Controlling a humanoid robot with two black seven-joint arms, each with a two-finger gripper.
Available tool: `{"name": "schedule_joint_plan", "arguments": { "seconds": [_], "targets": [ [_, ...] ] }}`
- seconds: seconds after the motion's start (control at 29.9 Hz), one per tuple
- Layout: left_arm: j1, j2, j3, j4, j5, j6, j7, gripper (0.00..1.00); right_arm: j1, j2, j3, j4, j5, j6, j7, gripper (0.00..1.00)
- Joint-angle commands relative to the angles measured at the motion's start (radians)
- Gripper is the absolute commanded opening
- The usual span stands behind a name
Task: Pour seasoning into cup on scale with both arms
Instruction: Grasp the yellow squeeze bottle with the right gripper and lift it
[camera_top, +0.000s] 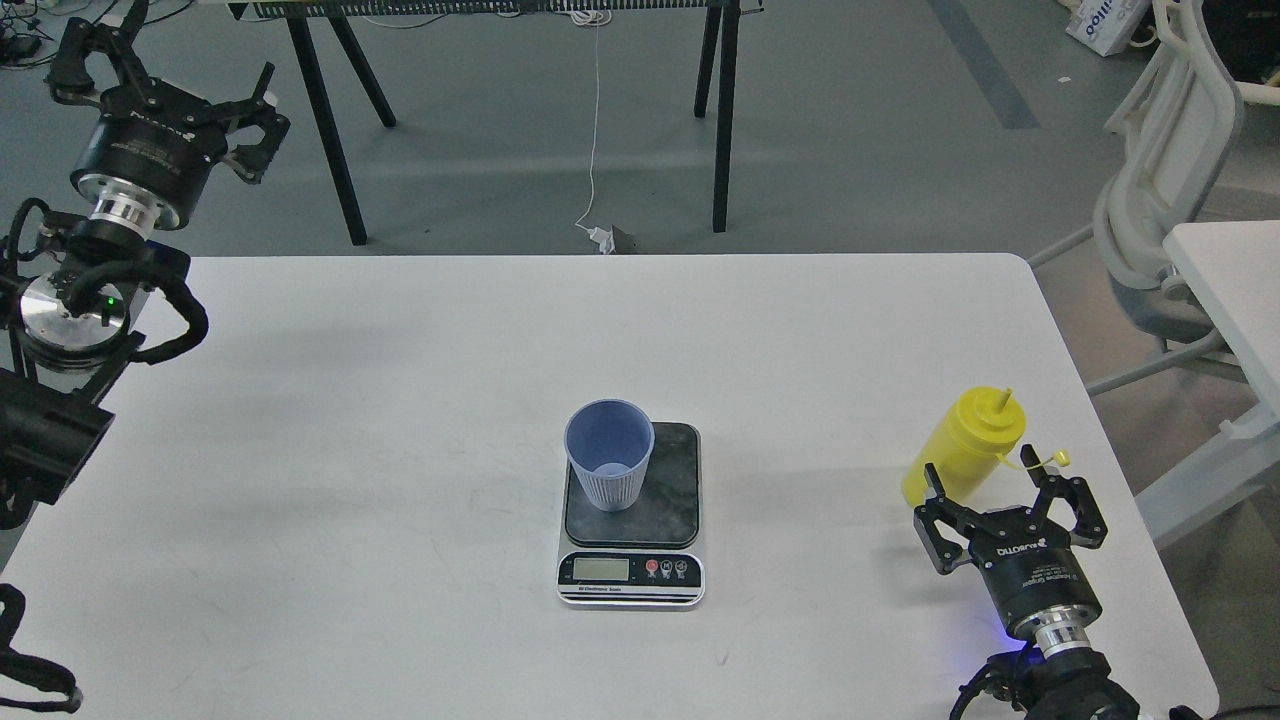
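Note:
The light-blue ribbed cup (609, 455) stands upright on the dark plate of the scale (631, 513), at the plate's left side, in the middle of the white table. The yellow seasoning bottle (963, 447) stands near the table's right edge, its nozzle uncapped and its cap hanging on the tether at the right. My right gripper (989, 486) is open just in front of the bottle's middle, its fingers on either side of it and apart from it. My left gripper (165, 85) is open and empty, raised beyond the table's far left corner.
The white table (400, 420) has its right edge close beside the bottle. A white office chair (1165, 200) and another table stand at the right. Black trestle legs (330, 130) stand on the floor behind.

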Motion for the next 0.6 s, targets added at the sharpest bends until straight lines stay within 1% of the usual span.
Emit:
{"name": "schedule_joint_plan", "arguments": {
  "seconds": [0.0, 0.1, 0.2, 0.23, 0.33, 0.37, 0.43, 0.5, 0.57],
  "targets": [
    [0.001, 0.000, 0.000, 0.000, 0.000, -0.001, 0.000, 1.00, 0.036, -0.001, 0.000, -0.036, 0.000, 0.000, 0.000, 0.97],
    [0.001, 0.000, 0.000, 0.000, 0.000, 0.001, 0.000, 1.00, 0.062, 0.002, -0.008, -0.058, 0.000, 0.000, 0.002, 0.95],
    [0.000, 0.002, 0.002, 0.000, 0.003, 0.001, 0.004, 1.00, 0.085, 0.024, -0.013, -0.078, 0.000, 0.000, 0.003, 0.92],
    [0.000, 0.002, 0.002, 0.000, 0.006, -0.001, 0.006, 1.00, 0.086, 0.025, -0.013, -0.082, 0.000, 0.000, 0.003, 0.90],
    [0.000, 0.003, 0.002, 0.000, 0.008, -0.002, 0.007, 1.00, 0.103, 0.028, -0.014, -0.094, -0.002, 0.000, 0.003, 0.80],
    [0.000, 0.003, 0.002, 0.000, 0.008, -0.002, 0.007, 1.00, 0.105, 0.028, -0.016, -0.095, -0.002, 0.000, 0.003, 0.75],
    [0.000, 0.003, 0.002, -0.002, 0.008, -0.001, 0.006, 1.00, 0.105, 0.025, -0.017, -0.093, -0.002, 0.000, 0.003, 0.63],
    [-0.002, 0.005, 0.000, -0.002, 0.006, 0.001, 0.006, 1.00, 0.106, 0.028, -0.013, -0.081, -0.015, 0.000, 0.005, 0.46],
    [-0.002, 0.006, -0.001, -0.002, 0.006, -0.002, 0.006, 1.00, 0.108, 0.022, 0.001, -0.069, -0.040, 0.000, 0.012, 0.34]
  ]
}}
